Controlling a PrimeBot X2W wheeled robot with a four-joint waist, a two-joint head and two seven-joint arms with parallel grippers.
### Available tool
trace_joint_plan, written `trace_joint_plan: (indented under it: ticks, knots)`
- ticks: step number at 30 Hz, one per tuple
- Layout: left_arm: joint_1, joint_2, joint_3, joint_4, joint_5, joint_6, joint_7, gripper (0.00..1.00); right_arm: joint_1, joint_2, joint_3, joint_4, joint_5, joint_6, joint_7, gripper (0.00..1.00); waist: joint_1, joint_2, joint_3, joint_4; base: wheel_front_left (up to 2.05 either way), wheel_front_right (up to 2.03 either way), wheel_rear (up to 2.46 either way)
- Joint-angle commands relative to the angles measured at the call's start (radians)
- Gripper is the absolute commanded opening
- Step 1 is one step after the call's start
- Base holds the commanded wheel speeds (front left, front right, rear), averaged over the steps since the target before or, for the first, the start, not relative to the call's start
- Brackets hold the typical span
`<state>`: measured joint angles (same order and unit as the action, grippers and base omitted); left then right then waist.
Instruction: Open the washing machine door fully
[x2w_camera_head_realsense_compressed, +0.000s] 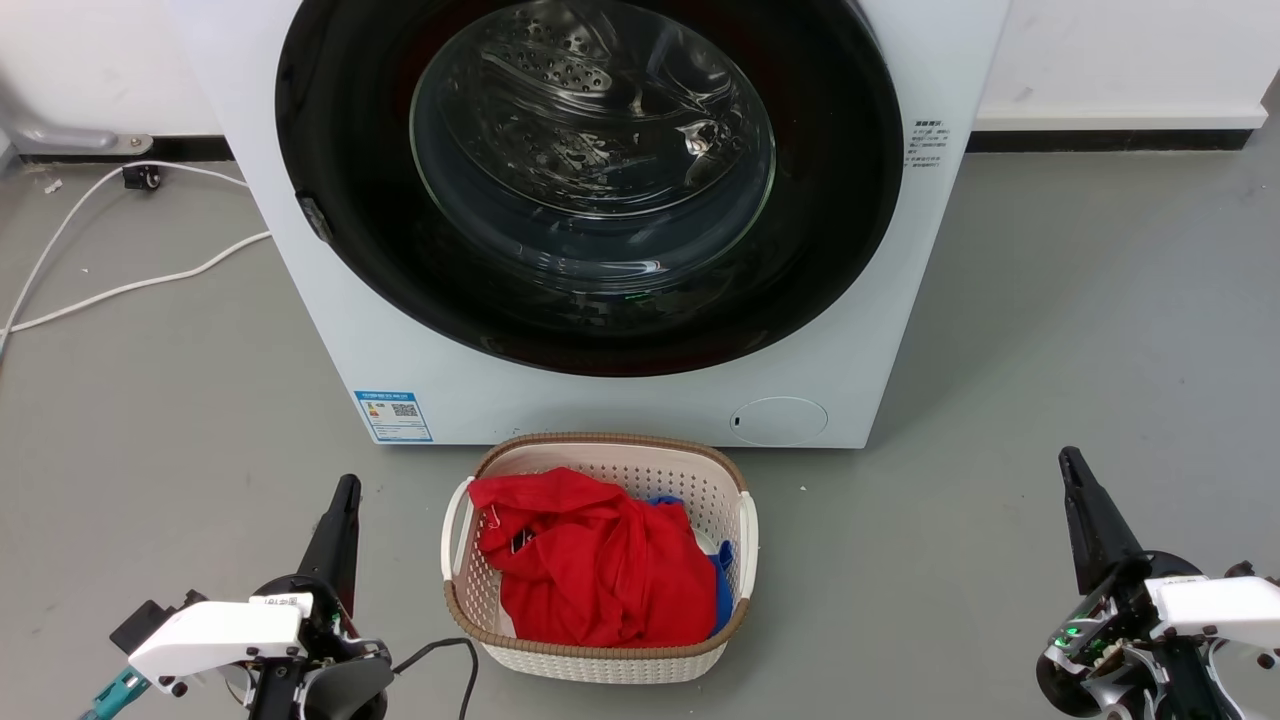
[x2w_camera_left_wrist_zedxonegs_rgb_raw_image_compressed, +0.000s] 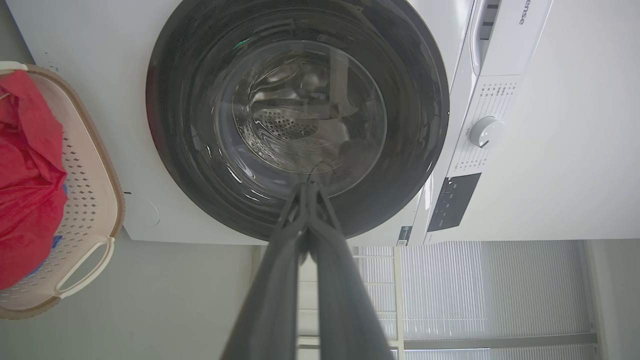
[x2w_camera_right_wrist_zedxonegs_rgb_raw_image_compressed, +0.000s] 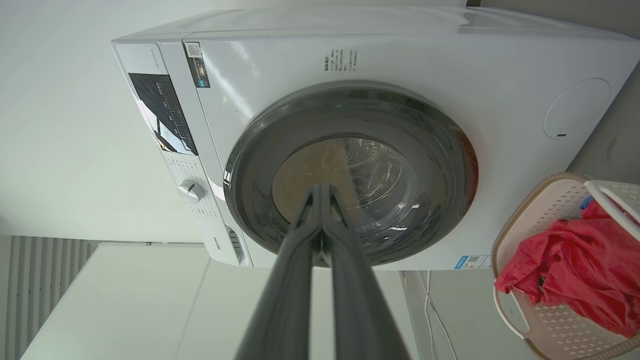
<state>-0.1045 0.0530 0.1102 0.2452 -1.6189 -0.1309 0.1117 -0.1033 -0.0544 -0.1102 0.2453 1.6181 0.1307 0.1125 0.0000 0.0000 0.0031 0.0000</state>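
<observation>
The white washing machine (x2w_camera_head_realsense_compressed: 330, 340) stands ahead on the grey floor. Its round washing machine door (x2w_camera_head_realsense_compressed: 830, 260) with the glossy black rim and clear glass bowl lies closed flat against the front; a small dark latch sits on its left rim. The door also fills much of the left wrist view (x2w_camera_left_wrist_zedxonegs_rgb_raw_image_compressed: 190, 165) and the right wrist view (x2w_camera_right_wrist_zedxonegs_rgb_raw_image_compressed: 440, 185). My left gripper (x2w_camera_head_realsense_compressed: 347, 487) rests low at the lower left, shut and holding nothing, well short of the machine. At the lower right, my right gripper (x2w_camera_head_realsense_compressed: 1070, 460) is likewise shut and away from the door.
A cream basket (x2w_camera_head_realsense_compressed: 600, 660) holding red and blue clothes (x2w_camera_head_realsense_compressed: 590, 570) stands on the floor right in front of the machine, between my arms. White cables (x2w_camera_head_realsense_compressed: 120, 290) trail over the floor at the left. A control knob (x2w_camera_left_wrist_zedxonegs_rgb_raw_image_compressed: 486, 132) sits on the machine's panel.
</observation>
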Motion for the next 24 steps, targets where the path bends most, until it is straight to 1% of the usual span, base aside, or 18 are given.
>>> trace_joint_plan:
  ticks: [1, 12, 13, 17, 21, 24]
  knots:
    - [-0.009, 0.000, 0.003, 0.001, 0.005, -0.003, 0.002, 0.00, -0.012, 0.003, -0.002, 0.001, -0.006, 0.000, 0.002, 0.00, 0.0000, 0.0000, 0.000, 0.000, 0.00, 0.00, 0.00]
    - [-0.009, -0.001, 0.004, 0.001, 0.004, -0.003, 0.003, 0.00, -0.013, 0.003, -0.002, 0.001, -0.007, 0.000, 0.002, 0.00, 0.0000, 0.0000, 0.000, 0.000, 0.00, 0.00, 0.00]
    - [0.000, -0.001, 0.001, 0.000, 0.004, 0.000, 0.000, 1.00, 0.000, 0.001, -0.001, 0.000, 0.000, 0.000, 0.001, 1.00, 0.0000, 0.0000, 0.000, 0.000, 0.00, 0.00, 0.00]
    - [0.028, -0.006, -0.003, 0.030, 0.005, 0.000, -0.001, 1.00, 0.027, 0.005, 0.001, 0.030, 0.000, 0.000, 0.000, 1.00, 0.0000, 0.0000, 0.000, 0.000, 0.00, 0.00, 0.00]
    - [0.037, -0.005, -0.005, 0.013, 0.018, 0.000, -0.022, 1.00, 0.039, 0.005, 0.000, 0.018, -0.015, 0.000, -0.021, 1.00, 0.0000, 0.0000, 0.000, 0.000, 0.00, 0.00, 0.00]
    - [0.042, -0.005, 0.003, 0.005, 0.051, 0.002, -0.038, 1.00, 0.046, 0.005, -0.008, 0.011, -0.050, 0.000, -0.036, 1.00, 0.0000, 0.0000, 0.000, 0.000, 0.00, 0.00, 0.00]
